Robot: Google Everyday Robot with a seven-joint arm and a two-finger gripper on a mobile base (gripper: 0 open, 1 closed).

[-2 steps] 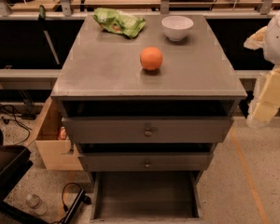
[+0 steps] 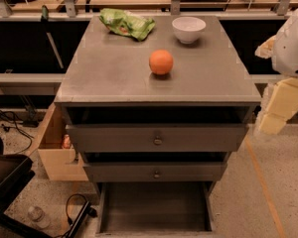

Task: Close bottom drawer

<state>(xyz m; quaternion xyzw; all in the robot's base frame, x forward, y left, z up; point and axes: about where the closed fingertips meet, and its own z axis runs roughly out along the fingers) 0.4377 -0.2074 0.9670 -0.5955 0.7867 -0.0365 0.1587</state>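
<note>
Nothing seems to have shifted since a moment back: the gripper (image 2: 282, 105) hangs off the right side of the cabinet (image 2: 154, 83), higher than its top and touching nothing. It is open. The bottom drawer (image 2: 154, 207) stands pulled out at the cabinet's foot, an empty tray. It looks rigid and light and should slide easily. I'd push flat on the middle of its low front edge, as no knob shows there. That makes three drawers in all, with two brass knobs (image 2: 158, 140). On the cabinet's top sit one orange (image 2: 161, 62), one white bowl (image 2: 188, 29) and one green bag (image 2: 126, 24).
</note>
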